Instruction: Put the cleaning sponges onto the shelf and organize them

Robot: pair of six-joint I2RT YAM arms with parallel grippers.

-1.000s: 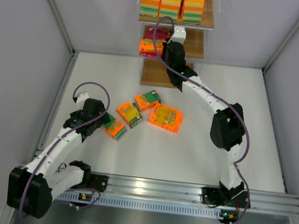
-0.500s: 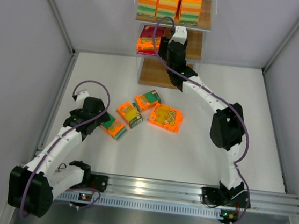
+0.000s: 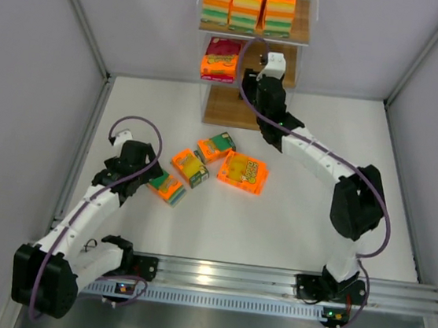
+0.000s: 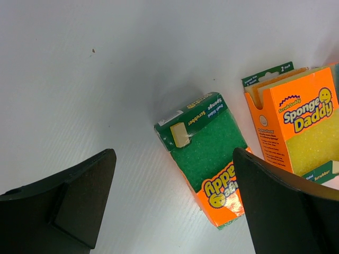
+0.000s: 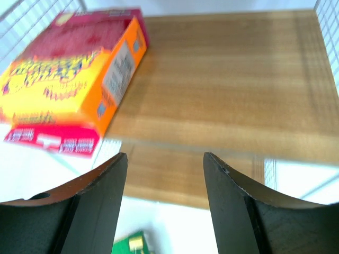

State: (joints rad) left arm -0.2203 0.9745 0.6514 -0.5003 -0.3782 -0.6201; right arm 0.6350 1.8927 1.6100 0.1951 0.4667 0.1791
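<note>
Now: left gripper gaped wide, empty, over green-faced sponge pack on table — pack lay between fingers, long axis skewed across gap. Right gripper open, empty, at shelf — well apart.

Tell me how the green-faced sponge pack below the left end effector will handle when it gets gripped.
The green-faced pack likely gives under squeeze: bare sponge shows past its cardboard sleeve. Being sponge, it is probably light. Lying flat on the table, it should slide, not roll, if the open left end effector nudges it.
</note>
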